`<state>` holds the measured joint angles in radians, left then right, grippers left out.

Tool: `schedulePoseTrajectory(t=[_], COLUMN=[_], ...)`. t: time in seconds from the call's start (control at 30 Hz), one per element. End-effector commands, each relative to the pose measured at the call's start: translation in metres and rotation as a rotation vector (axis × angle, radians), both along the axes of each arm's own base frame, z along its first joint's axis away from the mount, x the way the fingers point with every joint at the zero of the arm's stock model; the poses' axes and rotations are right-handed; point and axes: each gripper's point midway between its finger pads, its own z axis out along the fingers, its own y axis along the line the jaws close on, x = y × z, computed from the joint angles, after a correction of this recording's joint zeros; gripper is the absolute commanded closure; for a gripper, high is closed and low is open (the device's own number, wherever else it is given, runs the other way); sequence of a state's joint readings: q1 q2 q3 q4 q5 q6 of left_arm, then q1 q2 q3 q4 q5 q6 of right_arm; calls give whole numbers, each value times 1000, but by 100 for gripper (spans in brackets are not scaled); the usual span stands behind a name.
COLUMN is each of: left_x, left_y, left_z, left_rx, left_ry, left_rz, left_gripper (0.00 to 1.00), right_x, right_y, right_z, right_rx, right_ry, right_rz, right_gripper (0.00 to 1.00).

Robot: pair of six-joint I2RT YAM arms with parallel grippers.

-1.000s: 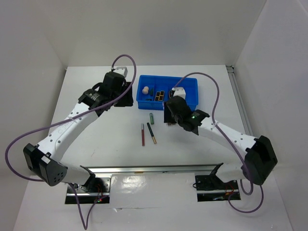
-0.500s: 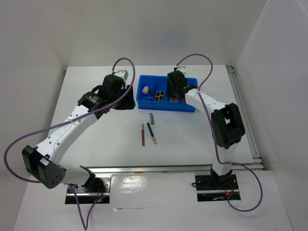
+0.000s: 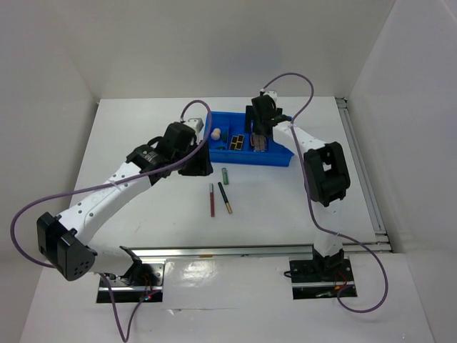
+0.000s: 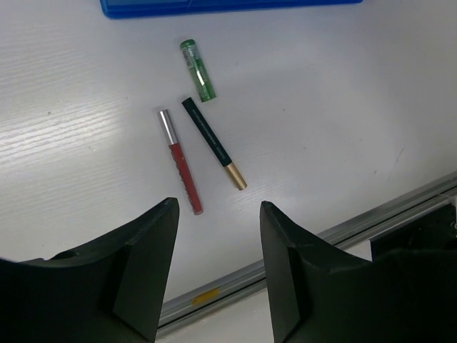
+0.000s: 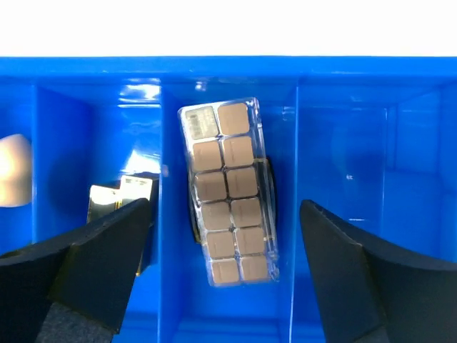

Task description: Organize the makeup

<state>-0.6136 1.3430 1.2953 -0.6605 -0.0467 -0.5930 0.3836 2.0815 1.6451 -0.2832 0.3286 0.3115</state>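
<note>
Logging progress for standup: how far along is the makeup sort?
Done: peach sponge, black-gold palette and pinkish palette sit in the blue bin. In hand: nothing; right gripper is open over the pinkish palette, left gripper open above the loose items. Left: green tube, red pencil and gold-tipped pencil lie on the table.

White tabletop (image 3: 278, 214) inside plain white walls (image 3: 235, 43), glossy metal rail (image 3: 228, 251) along the near edge.

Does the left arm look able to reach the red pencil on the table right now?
Probably yes. The left gripper is open, and the red pencil lies flat just ahead of it with nothing over it. The dark pencil lies close beside it and might get nudged.
</note>
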Motion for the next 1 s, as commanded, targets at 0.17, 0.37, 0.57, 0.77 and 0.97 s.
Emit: schedulePoseTrajectory(t=[0.17,0.37,0.57,0.77,0.97], left_x=[5,16,42,60,78], left_y=[-36,-86,-72,-80,-85], left_z=[-18,-60,-105,-121,-140], left_rx=[-79,-41,134,136,195], left_ry=[21,62,98,72,54], left_rz=[-20,-23,256,303,323], left_gripper=[40,45,40,43,43], right_x=[-33,-91,-125,-139,-142], right_y=[-11,-41,-53,-56,-55], right_z=[110,130,132,142,138], right_rx=[71,95,101,123,122], right_ry=[-207,-220,-163,-179,-159], right_rz=[-3,-41,-31,-28,-20], right_gripper=[8,10,9,9,9])
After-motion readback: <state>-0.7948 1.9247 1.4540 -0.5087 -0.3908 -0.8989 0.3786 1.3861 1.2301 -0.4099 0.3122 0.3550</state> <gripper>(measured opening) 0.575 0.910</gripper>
